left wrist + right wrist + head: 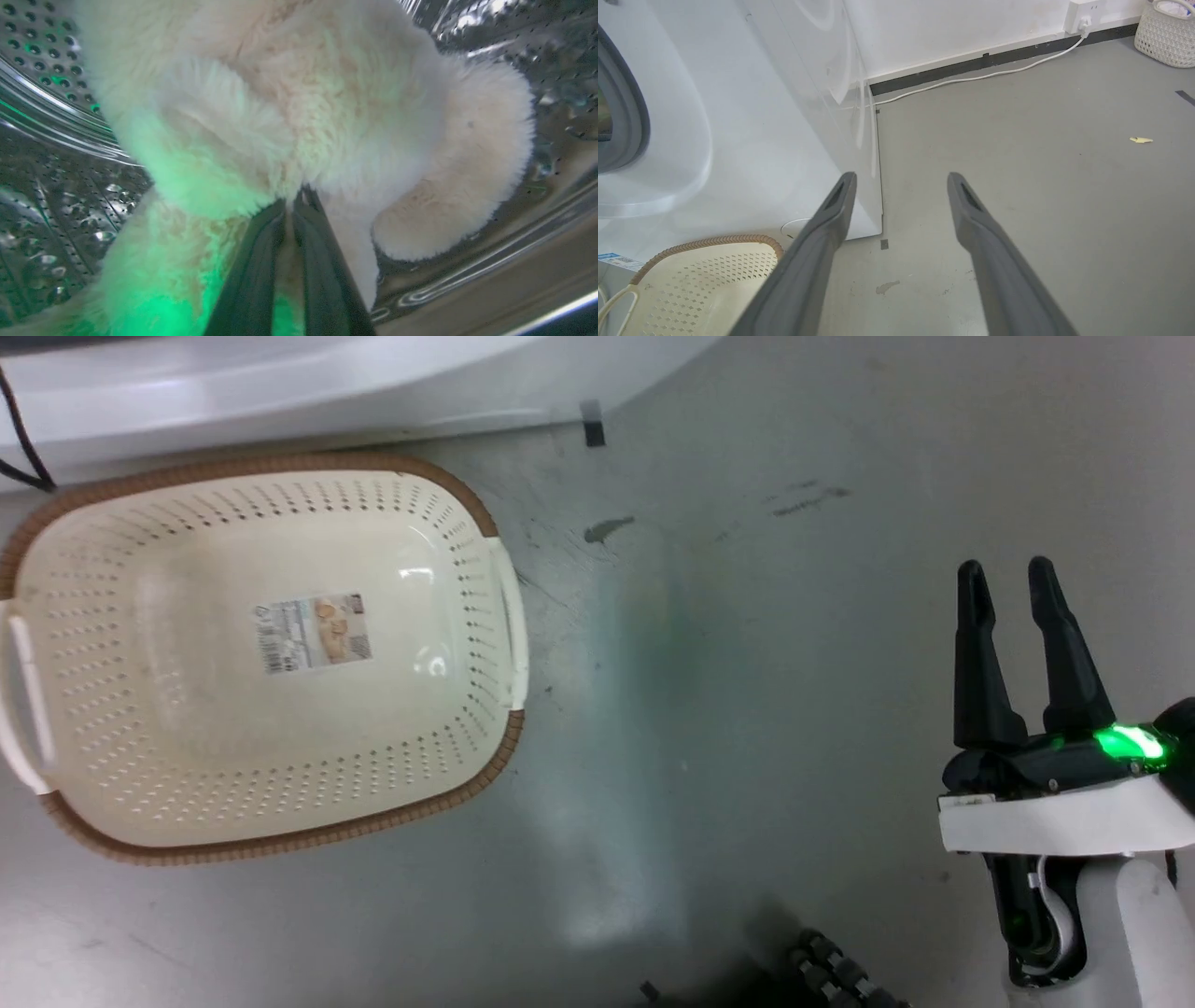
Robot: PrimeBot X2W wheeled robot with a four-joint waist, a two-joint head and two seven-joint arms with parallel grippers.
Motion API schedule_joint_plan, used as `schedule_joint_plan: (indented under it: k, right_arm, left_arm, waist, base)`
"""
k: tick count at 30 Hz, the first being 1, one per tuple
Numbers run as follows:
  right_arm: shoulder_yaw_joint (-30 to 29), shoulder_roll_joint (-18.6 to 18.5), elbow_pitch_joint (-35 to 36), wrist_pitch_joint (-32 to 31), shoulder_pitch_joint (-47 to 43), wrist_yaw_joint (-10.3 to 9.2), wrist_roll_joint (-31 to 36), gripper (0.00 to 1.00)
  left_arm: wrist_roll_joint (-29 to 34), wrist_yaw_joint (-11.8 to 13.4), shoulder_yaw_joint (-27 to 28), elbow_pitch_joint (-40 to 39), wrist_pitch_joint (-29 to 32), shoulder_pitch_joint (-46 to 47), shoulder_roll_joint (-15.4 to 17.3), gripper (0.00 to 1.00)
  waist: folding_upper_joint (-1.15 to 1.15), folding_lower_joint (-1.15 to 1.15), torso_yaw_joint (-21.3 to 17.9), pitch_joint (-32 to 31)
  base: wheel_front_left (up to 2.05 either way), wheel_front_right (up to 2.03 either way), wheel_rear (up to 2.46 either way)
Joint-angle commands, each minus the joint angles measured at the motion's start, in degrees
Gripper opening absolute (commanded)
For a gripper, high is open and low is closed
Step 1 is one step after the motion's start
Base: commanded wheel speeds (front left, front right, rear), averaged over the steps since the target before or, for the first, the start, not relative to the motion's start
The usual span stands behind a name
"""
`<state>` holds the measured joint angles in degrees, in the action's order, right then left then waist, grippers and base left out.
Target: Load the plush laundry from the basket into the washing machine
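Teddy bear: fluffy, beige; fills the upper and middle of the left wrist view. It is inside the washing machine, with the shiny perforated steel drum behind it on both sides. A green glow tints its lower fur.

Left gripper: two dark fingers rise from the bottom centre of the left wrist view. They are pressed almost together, and their tips are buried in the bear's fur, pinching a tuft.

Right gripper: lower right of the head view, above the grey floor. Its fingers are spread and hold nothing. A green light shines on the wrist. In the right wrist view the gripper points toward the corner of the machine.

Basket: cream plastic with perforated sides, a brown rim and white handles; left half of the head view. It stands on the floor just in front of the machine's white front. A paper label lies on its bare bottom. Part of the basket shows at the lower left of the right wrist view.

Washing machine: white body, left half of the right wrist view, with the grey door seal at the left edge.

Other items:
- White cable, running along the wall to a socket, top right of the right wrist view.
- White woven basket, upper right corner.
- Yellow scrap, on the floor at right.
- Black tape mark, top centre of the head view.
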<state>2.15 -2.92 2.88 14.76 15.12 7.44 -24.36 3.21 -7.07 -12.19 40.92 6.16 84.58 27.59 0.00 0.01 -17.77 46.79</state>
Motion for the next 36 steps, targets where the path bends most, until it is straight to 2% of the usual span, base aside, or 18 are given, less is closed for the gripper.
schedule_joint_plan:
  k: [1, 2, 8, 9, 10, 11, 17, 26, 31, 36]
  right_arm:
    - [0.06, 0.04, 0.16, 0.24, 0.98, 0.05, -0.28, 1.00]
    - [0.09, 0.04, 0.20, 0.24, 1.17, 0.05, -0.42, 1.00]
    - [0.21, 0.04, 0.15, 0.24, 1.38, 0.05, -0.33, 1.00]
    - [0.13, 0.04, 0.09, 0.24, 1.43, 0.05, -0.24, 1.00]
    - [0.00, 0.04, 0.01, 0.24, 1.52, 0.05, -0.14, 1.00]
    - [-0.13, 0.04, -0.02, 0.24, 1.66, 0.05, -0.02, 1.00]
    - [-1.23, 0.04, -0.11, 0.24, 1.53, 0.05, 1.50, 1.00]
    - [-3.70, 0.04, 0.11, 0.24, -2.40, 0.05, 5.78, 1.00]
    - [-4.24, 0.00, -1.37, 0.24, -6.03, 0.05, 7.49, 1.00]
    - [-4.08, -0.04, -2.01, 0.24, -9.79, 0.05, 9.22, 1.00]
  left_arm:
    - [0.27, 0.00, 0.01, -0.04, 0.02, 1.13, 0.41, 0.00]
    - [0.56, -0.08, -0.85, 2.98, 0.92, 2.59, 0.68, 0.00]
    - [-0.19, -0.25, -2.48, 7.79, 0.41, 4.76, 0.34, 0.00]
    - [-0.40, -0.28, -2.84, 8.46, -0.06, 4.96, 0.08, 0.18]
    - [-0.55, -0.29, -3.21, 9.06, -0.60, 5.11, -0.19, 0.94]
    - [-0.67, -0.31, -3.56, 9.65, -1.25, 5.19, -0.44, 1.00]
    - [-2.59, -0.18, -3.82, 12.93, -7.75, 3.06, -2.26, 1.00]
    - [-8.91, 0.00, -1.44, 15.24, -19.26, -8.73, -6.59, 1.00]
    - [-13.92, -0.20, 0.33, 9.59, -21.05, -20.26, -10.33, 1.00]
    - [-17.24, -0.10, 3.15, -4.96, -21.13, -36.39, -12.42, 1.00]
  waist:
    - [0.00, -0.01, -0.56, 0.62]
    - [0.00, -0.01, -0.66, 0.99]
    - [0.00, -0.01, -0.45, 1.50]
    - [0.00, -0.01, -0.27, 1.49]
    - [0.00, -0.01, -0.03, 1.43]
    - [0.00, -0.01, 0.23, 1.25]
    - [0.00, -0.01, 2.22, -2.85]
    - [0.00, -0.01, 7.50, -16.12]
    - [0.00, -0.01, 11.42, -24.17]
    - [0.00, -0.01, 15.57, -30.85]
  base:
    - [0.00, 0.00, 0.00]
    - [0.00, 0.00, 0.00]
    - [0.00, 0.00, 0.00]
    - [0.00, 0.00, 0.00]
    - [0.00, 0.00, 0.00]
    - [0.00, 0.00, 0.00]
    - [0.00, 0.00, 0.00]
    - [0.00, 0.00, 0.00]
    - [0.00, 0.00, 0.00]
    - [0.00, 0.00, 0.00]
